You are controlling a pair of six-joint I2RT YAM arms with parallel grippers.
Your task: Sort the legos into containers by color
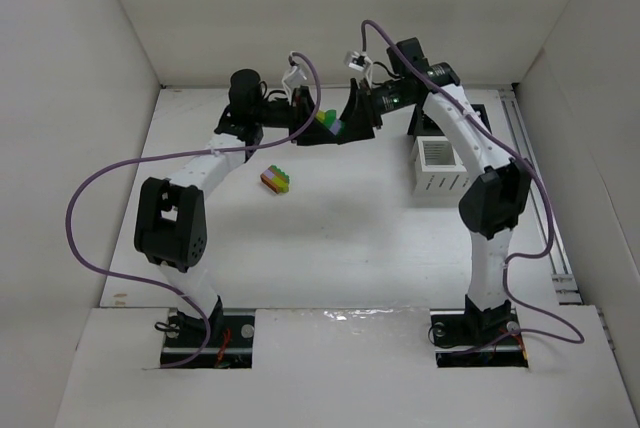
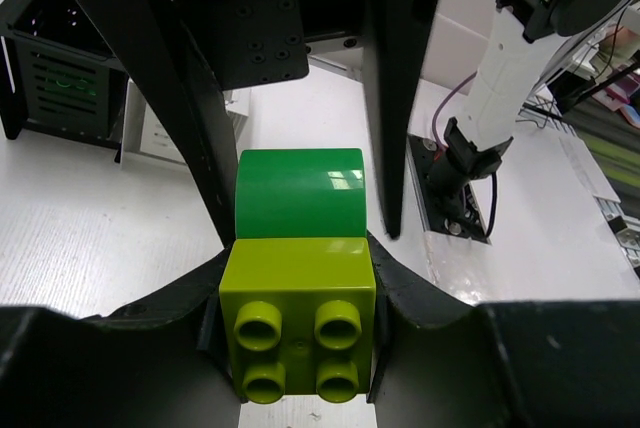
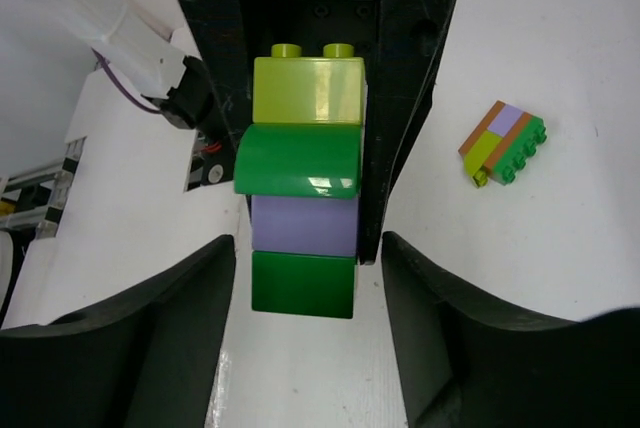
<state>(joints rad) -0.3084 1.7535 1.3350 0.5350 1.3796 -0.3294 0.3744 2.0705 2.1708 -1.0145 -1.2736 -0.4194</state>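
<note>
A short lego stack (image 1: 328, 123) hangs in the air at the back of the table, between my two grippers. My left gripper (image 2: 298, 293) is shut on its lime end brick (image 2: 298, 318), with a green curved brick (image 2: 300, 193) beyond it. In the right wrist view the stack runs lime (image 3: 307, 88), green (image 3: 297, 158), purple (image 3: 304, 225), dark green (image 3: 302, 285). My right gripper (image 3: 309, 241) is open, its fingers either side of the dark green end with gaps. A second multicoloured stack (image 1: 277, 180) lies on the table. The white bin (image 1: 437, 163) stands at the right.
A black slotted bin (image 2: 60, 68) stands behind the white one, mostly hidden by the right arm in the top view. Purple cables loop off both arms. White walls enclose the table on three sides.
</note>
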